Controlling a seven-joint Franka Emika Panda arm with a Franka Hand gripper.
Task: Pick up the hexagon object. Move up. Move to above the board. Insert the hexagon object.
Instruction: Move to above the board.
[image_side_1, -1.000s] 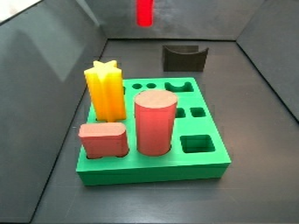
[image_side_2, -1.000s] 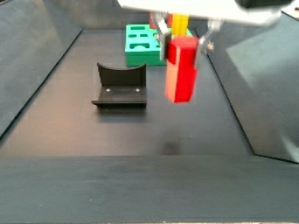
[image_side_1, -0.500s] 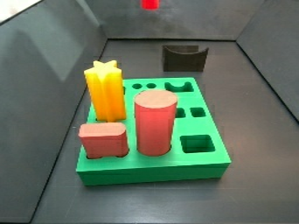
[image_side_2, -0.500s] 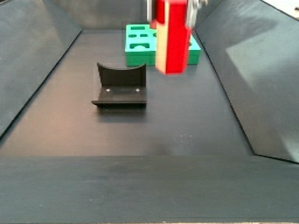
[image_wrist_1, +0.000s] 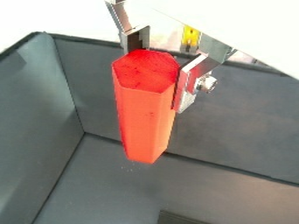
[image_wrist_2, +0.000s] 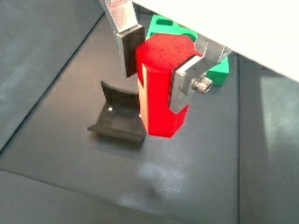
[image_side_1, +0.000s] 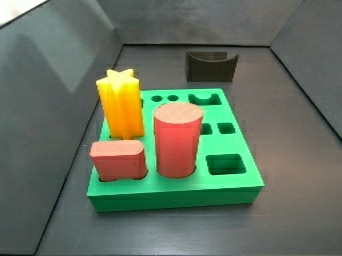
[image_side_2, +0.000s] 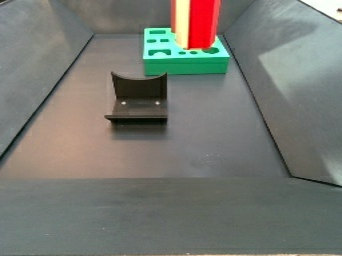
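My gripper (image_wrist_1: 160, 66) is shut on the hexagon object (image_wrist_1: 146, 114), a tall bright red prism held upright by its upper end. It also shows in a wrist view (image_wrist_2: 163, 96) between the silver fingers (image_wrist_2: 128, 48). In a side view the hexagon object (image_side_2: 201, 22) hangs high, in line with the green board (image_side_2: 185, 62); the gripper is above that frame. In a side view the board (image_side_1: 174, 192) shows its cutout holes, and the hexagon object and gripper are out of view there. A corner of the board (image_wrist_2: 222, 70) shows behind the peg.
On the board stand a yellow star peg (image_side_1: 120, 100), a thick salmon-pink cylinder (image_side_1: 177, 140) and a short salmon block (image_side_1: 118, 160). The dark fixture (image_side_2: 136, 97) stands on the floor between the near end and the board, seen also in a wrist view (image_wrist_2: 117, 122). Sloped grey walls enclose the floor.
The gripper has carried the hexagon object upward. It has risen out of the top of one side view.
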